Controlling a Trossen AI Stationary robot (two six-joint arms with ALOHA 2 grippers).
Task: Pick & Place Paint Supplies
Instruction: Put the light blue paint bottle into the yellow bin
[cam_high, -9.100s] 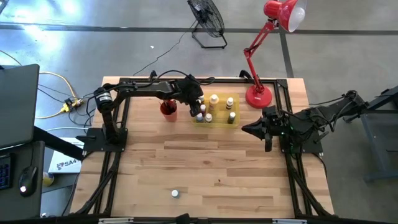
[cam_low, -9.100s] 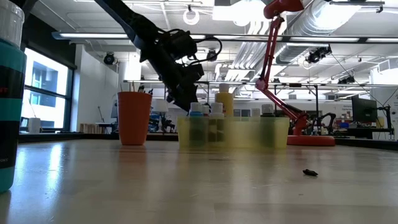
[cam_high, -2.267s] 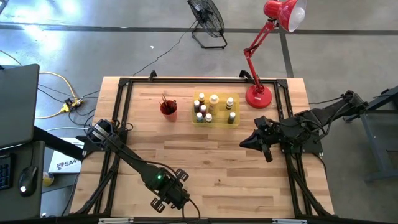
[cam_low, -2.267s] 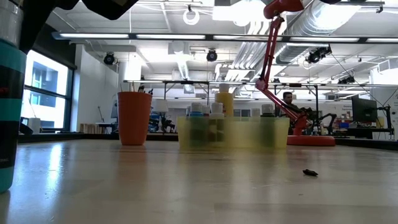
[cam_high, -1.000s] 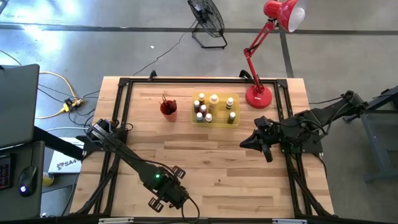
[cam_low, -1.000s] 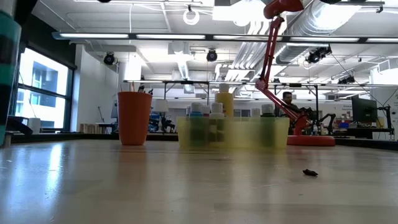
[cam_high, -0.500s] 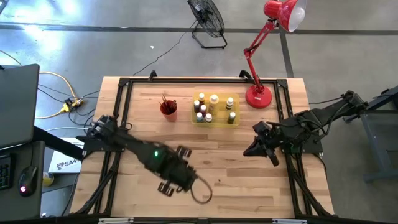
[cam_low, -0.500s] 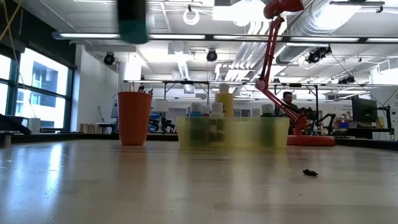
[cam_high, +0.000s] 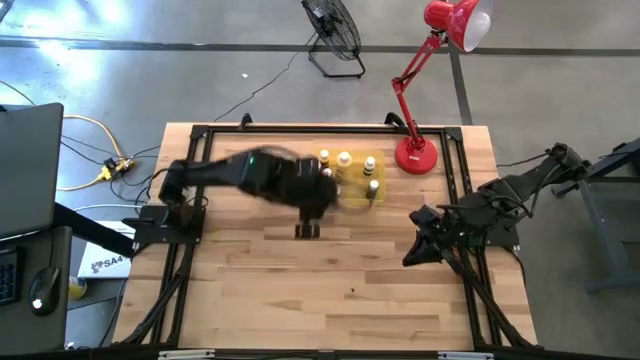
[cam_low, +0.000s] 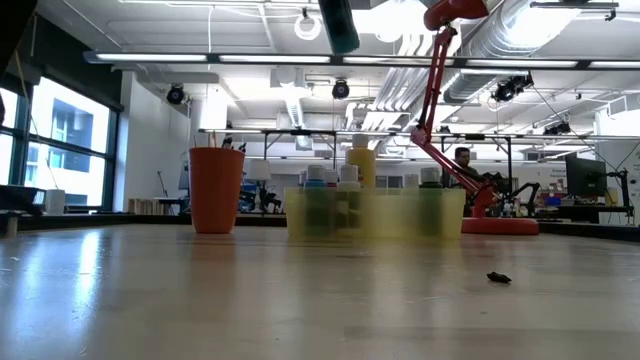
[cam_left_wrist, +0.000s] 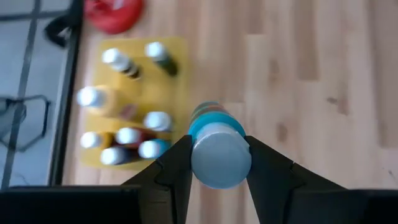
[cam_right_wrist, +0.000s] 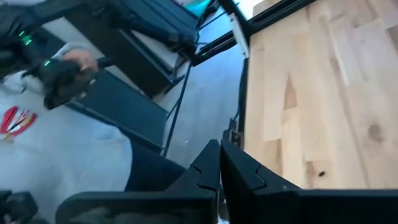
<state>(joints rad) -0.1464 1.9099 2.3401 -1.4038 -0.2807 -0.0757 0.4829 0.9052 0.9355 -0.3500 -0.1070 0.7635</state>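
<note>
Left wrist view: left gripper (cam_left_wrist: 219, 163) jaws grip a teal bottle (cam_left_wrist: 219, 149) above the bench, near the yellow tray (cam_left_wrist: 177, 68) holding eight bottles; right gripper (cam_right_wrist: 219, 163) jaws closed, empty

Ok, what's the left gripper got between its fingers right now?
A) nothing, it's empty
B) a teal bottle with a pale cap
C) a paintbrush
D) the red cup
B: in the left wrist view the left gripper is clamped on either side of a teal bottle with a pale cap, carried above the wood near the yellow tray of small bottles.
</note>
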